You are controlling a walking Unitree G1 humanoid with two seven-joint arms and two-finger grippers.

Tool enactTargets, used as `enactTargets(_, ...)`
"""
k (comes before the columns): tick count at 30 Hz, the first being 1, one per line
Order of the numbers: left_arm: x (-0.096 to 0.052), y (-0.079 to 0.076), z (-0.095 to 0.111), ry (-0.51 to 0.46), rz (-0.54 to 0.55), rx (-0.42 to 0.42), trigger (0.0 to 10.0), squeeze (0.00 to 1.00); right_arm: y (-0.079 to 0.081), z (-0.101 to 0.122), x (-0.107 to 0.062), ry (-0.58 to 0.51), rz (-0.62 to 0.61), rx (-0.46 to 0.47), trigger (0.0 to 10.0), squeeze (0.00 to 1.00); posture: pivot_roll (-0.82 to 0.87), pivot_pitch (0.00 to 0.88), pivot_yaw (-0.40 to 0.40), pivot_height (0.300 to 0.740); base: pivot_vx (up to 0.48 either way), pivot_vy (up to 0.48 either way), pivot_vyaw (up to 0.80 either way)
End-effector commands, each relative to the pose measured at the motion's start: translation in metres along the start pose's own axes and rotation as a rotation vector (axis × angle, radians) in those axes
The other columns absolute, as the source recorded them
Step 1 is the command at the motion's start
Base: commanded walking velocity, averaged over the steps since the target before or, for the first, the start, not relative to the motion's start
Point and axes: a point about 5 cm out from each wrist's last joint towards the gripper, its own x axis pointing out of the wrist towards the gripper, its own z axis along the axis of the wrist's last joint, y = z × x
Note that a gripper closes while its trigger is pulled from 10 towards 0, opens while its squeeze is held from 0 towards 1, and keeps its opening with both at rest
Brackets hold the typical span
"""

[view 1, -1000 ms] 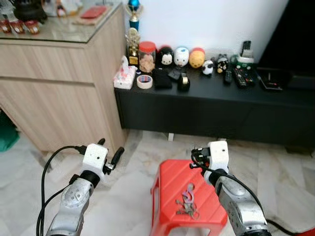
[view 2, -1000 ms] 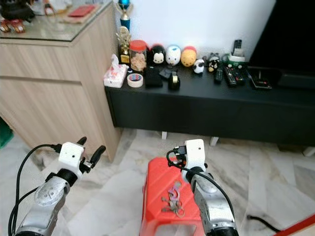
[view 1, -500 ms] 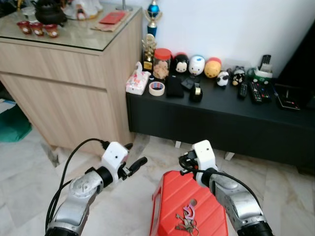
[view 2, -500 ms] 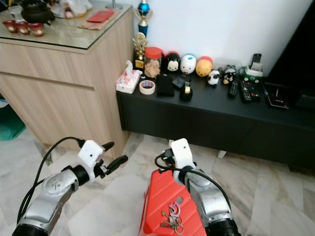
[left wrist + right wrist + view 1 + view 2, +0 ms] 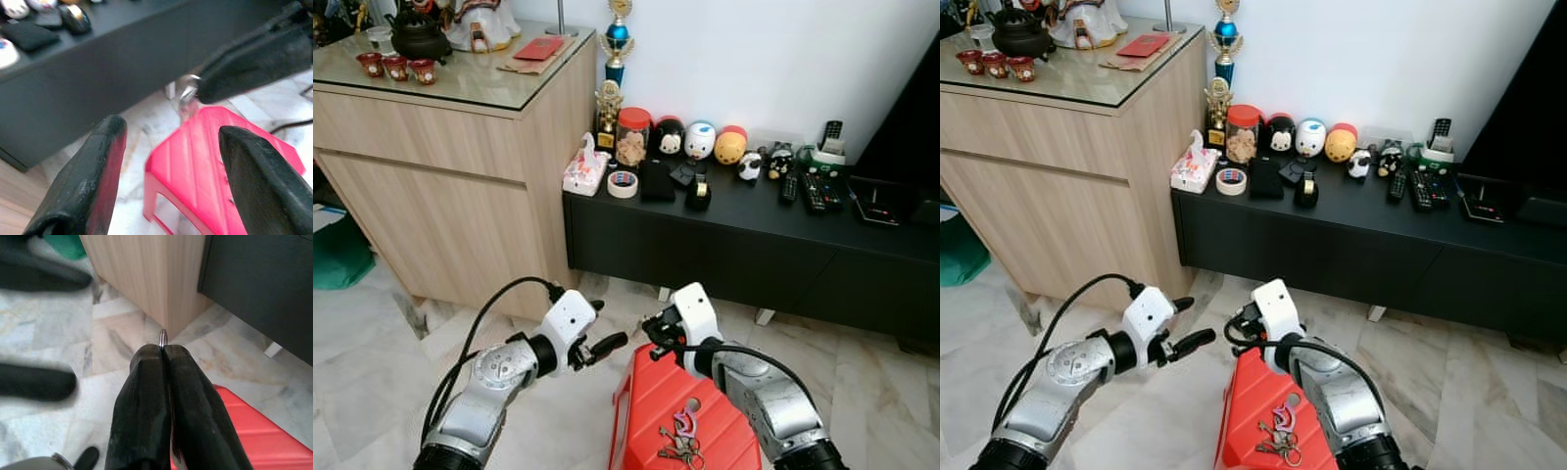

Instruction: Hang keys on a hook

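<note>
A bunch of keys (image 5: 677, 446) with a pink fob lies on top of a red plastic stool (image 5: 651, 411). My right gripper (image 5: 652, 335) hovers over the stool's far left corner, its fingers (image 5: 164, 382) shut on a small silver metal piece (image 5: 163, 337) that pokes out of their tips. It looks like a ring or hook (image 5: 188, 93) in the left wrist view. My left gripper (image 5: 605, 328) is open just left of the right one, fingertips (image 5: 93, 176) wide apart and pointing at it.
A low black TV cabinet (image 5: 754, 245) stands behind the stool, carrying toy figures, a jar, tape and remotes. A wooden sideboard (image 5: 440, 176) with a glass top stands at the left. Marble floor (image 5: 372, 333) lies around the stool.
The camera has shifted. Both arms have swung inward: the left gripper moved right to the stool's edge and the right gripper moved left, so their tips now nearly meet.
</note>
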Motion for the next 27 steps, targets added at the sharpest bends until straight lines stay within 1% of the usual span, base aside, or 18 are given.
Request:
enactTargets(1,0.003,-0.005,0.0,0.015,-0.025,0.002,10.0,0.0,0.002,0.004,-0.001,-0.01,0.004,-0.013,10.0,0.0,0.1,0.0,-0.116,0.74,0.0,0.0,0.0)
enactTargets(9,0.005,-0.007,0.0,0.02,-0.035,-0.005,10.0,0.0,0.003,0.007,0.0,-0.021,0.005,-0.012,10.0,0.0,0.1,0.0,-0.114,0.74,0.0,0.0,0.0)
enactTargets(11,0.007,-0.009,-0.003,0.032,-0.037,-0.032,10.0,0.0,0.004,0.009,0.0,-0.036,0.003,-0.002,10.0,0.0,0.1,0.0,-0.114,0.74,0.0,0.0,0.0)
enactTargets(12,0.007,-0.009,-0.003,0.032,-0.037,-0.032,10.0,0.0,0.004,0.009,0.0,-0.036,0.003,-0.002,10.0,0.0,0.1,0.0,-0.114,0.74,0.0,0.0,0.0)
enactTargets(13,0.008,-0.01,-0.003,0.033,-0.034,-0.05,10.0,0.0,0.004,0.01,0.001,-0.045,0.002,0.004,10.0,0.0,0.11,0.0,-0.113,0.74,0.0,0.0,0.0)
enactTargets(16,0.012,-0.011,-0.003,0.02,-0.015,-0.063,10.0,0.0,0.005,0.011,0.002,-0.049,0.005,0.006,10.0,0.0,0.1,0.0,-0.114,0.74,0.0,0.0,0.0)
enactTargets(19,0.014,-0.011,-0.003,0.018,-0.006,-0.065,10.0,0.0,0.006,0.011,0.002,-0.049,0.006,0.006,10.0,0.0,0.1,0.0,-0.114,0.74,0.0,0.0,0.0)
enactTargets(23,0.017,-0.008,-0.003,0.012,0.038,-0.062,10.0,0.0,0.007,0.014,0.003,-0.059,0.007,0.009,10.0,0.0,0.1,0.0,-0.113,0.74,0.0,0.0,0.0)
enactTargets(27,0.016,-0.007,-0.004,0.011,0.049,-0.062,10.0,0.0,0.007,0.015,0.004,-0.062,0.008,0.009,10.0,0.0,0.1,0.0,-0.112,0.74,0.0,0.0,0.0)
